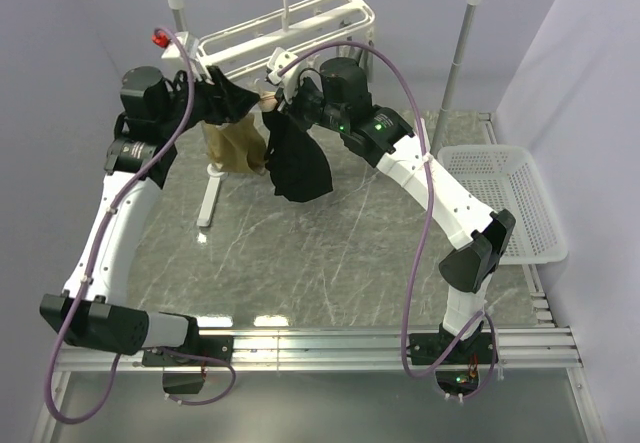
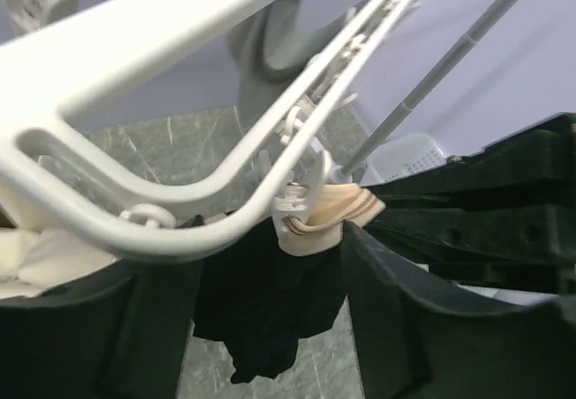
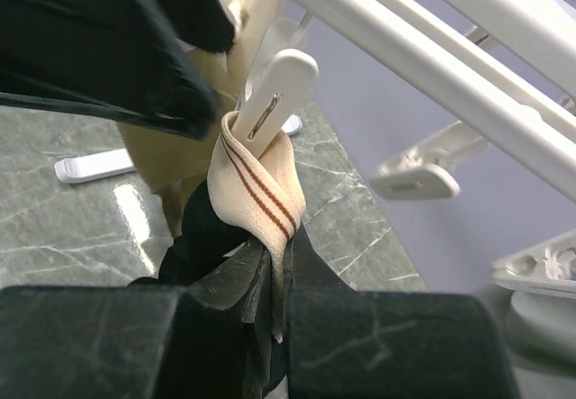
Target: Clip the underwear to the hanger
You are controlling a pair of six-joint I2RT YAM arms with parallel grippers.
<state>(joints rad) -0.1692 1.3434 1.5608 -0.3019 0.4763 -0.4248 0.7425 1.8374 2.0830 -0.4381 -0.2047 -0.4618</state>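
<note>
**Waistband [image 3: 259, 178] pinched under clip [image 3: 277, 84], left side spread**

My right gripper [image 3: 270, 277] is pressed together on the underwear [image 1: 298, 163]. It holds the folded tan waistband just below a white clip on the hanger [image 1: 300, 25]. The fold runs up into the clip's mouth. It looks bitten there, but the far side of the clip is hidden, so I can't be sure it is fully seated.

My left gripper [image 2: 270, 318] is spread wide with nothing pinched. Its fingers [image 2: 405, 327] stand on either side of the hanger's lower rail [image 2: 180, 228], close to the same clip.

The underwear hangs off the hanger's near side. Its black body droops free below my right fingers, beside a tan garment [image 1: 232, 143] hanging to its left.

Handling:
- **Weight and feel:** light, soft and limp. It has no stiffness and sags wherever it is unsupported.
- **Where to hold:** the elastic band is the thickest part. Doubled over, it gives a firm bite for fingers and clip.
- **What to avoid:** the thin black cloth would likely bunch and slip.
- **Letting go:** ease off slowly, because a shallow bite could let the band pull out.
</note>
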